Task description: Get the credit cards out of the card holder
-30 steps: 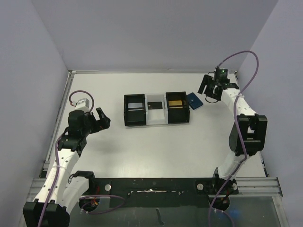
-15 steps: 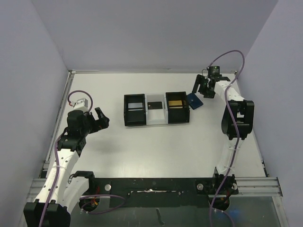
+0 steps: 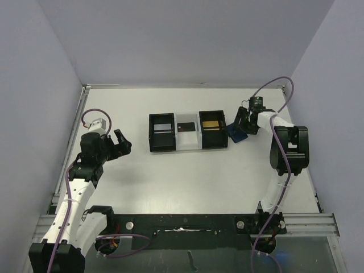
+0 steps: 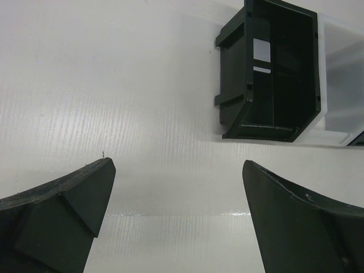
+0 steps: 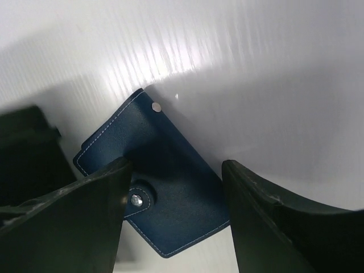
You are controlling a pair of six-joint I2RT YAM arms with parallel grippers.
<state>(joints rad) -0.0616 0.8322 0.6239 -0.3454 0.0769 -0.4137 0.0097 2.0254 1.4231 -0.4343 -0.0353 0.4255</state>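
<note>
With my right claw [image 5: 175, 170] released and straddling the snapped-shut card holder [image 5: 156, 148] just right of the black box [image 3: 213, 145], an off-centre clench can skid it across the desk [image 3: 170, 176].

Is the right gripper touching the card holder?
Cannot tell. Right wrist view: the right gripper straddles the card holder, its fingers hiding any contact or gap.

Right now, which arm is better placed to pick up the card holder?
Right. The right end effector is directly over the closed card holder, jaws open either side of it. The left end effector is open far across the table.
</note>
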